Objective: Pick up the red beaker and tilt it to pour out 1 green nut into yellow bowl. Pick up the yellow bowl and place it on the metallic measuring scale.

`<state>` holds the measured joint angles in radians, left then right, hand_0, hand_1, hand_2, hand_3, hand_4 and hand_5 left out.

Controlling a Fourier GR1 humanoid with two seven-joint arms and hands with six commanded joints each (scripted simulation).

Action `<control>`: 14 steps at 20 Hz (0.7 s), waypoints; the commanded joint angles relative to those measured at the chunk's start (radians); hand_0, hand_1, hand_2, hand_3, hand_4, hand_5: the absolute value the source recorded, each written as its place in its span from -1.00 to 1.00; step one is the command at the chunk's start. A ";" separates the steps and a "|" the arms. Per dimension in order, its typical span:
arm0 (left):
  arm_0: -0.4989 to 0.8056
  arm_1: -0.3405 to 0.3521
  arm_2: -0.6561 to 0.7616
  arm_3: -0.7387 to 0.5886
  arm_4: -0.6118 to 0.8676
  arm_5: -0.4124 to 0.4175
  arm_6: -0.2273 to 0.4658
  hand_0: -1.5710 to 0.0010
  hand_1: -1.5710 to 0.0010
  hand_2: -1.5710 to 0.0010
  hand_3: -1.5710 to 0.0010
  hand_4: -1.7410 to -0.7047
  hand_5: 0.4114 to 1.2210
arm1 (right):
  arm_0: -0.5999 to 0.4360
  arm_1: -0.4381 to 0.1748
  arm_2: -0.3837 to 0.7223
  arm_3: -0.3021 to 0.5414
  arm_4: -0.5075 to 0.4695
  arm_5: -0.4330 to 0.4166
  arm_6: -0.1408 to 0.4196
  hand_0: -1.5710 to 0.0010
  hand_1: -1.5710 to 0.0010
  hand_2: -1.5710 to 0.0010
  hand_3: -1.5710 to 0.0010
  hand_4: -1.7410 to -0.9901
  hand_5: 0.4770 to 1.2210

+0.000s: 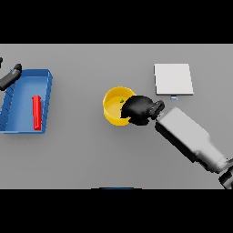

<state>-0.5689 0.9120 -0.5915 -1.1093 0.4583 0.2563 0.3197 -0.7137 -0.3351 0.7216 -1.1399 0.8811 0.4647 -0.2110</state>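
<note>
A: How is the right robot hand [139, 109] shown?

B: It is seen at the right side of the yellow bowl [113, 109], with its dark fingers curled over the bowl's rim, so the bowl is held. The white and grey arm is extended from the lower right.

A: What is contained in the bowl?

B: A small green nut [121, 101] is visible inside, near the fingers. The bowl is seen near the middle of the grey surface [91, 154]; whether it is lifted cannot be told.

A: Where are the other items located?

B: The metallic measuring scale [173, 79] is placed to the upper right, apart from the bowl. The red beaker [37, 112] is laid on its side in a blue tray [47, 91] at the left. The left robot hand [11, 75] is shown at the tray's upper left corner; its fingers appear straight, though little is visible.
</note>
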 commanded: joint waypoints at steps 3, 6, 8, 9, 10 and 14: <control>0.003 -0.005 0.001 0.008 0.004 -0.005 0.000 1.00 1.00 1.00 1.00 0.97 -0.30 | -0.012 -0.019 -0.034 -0.033 -0.029 0.031 0.020 -0.97 -0.97 -0.70 -0.69 -0.98 0.98; 0.013 0.000 0.001 -0.008 0.004 0.006 -0.001 1.00 1.00 1.00 1.00 0.96 -0.31 | -0.003 -0.052 -0.070 -0.113 -0.054 0.068 0.049 -0.98 -0.98 -0.80 -0.59 -0.99 0.99; -0.004 -0.006 -0.002 0.007 -0.003 -0.001 0.002 1.00 1.00 1.00 1.00 0.97 -0.32 | -0.004 -0.077 -0.096 -0.158 -0.068 0.089 0.070 -0.99 -0.99 -0.82 -0.54 -0.99 0.99; -0.002 -0.009 -0.007 0.012 -0.008 0.002 0.005 1.00 1.00 1.00 1.00 0.98 -0.32 | -0.005 -0.087 -0.110 -0.165 -0.065 0.080 0.082 -0.99 -0.99 -0.82 -0.52 -0.99 1.00; 0.001 -0.002 -0.008 -0.005 -0.009 0.003 0.005 1.00 1.00 1.00 1.00 0.98 -0.32 | -0.004 -0.097 -0.122 -0.171 -0.061 0.073 0.099 -0.99 -0.99 -0.85 -0.50 -1.00 1.00; 0.012 0.004 -0.005 -0.018 -0.002 0.005 0.003 1.00 1.00 1.00 1.00 0.97 -0.32 | 0.004 -0.149 -0.155 -0.192 -0.067 0.073 0.092 -0.99 -1.00 -0.94 -0.48 -1.00 1.00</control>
<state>-0.5562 0.9157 -0.5964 -1.1276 0.4564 0.2608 0.3227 -0.7097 -0.4844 0.5667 -1.3321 0.8150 0.5377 -0.1176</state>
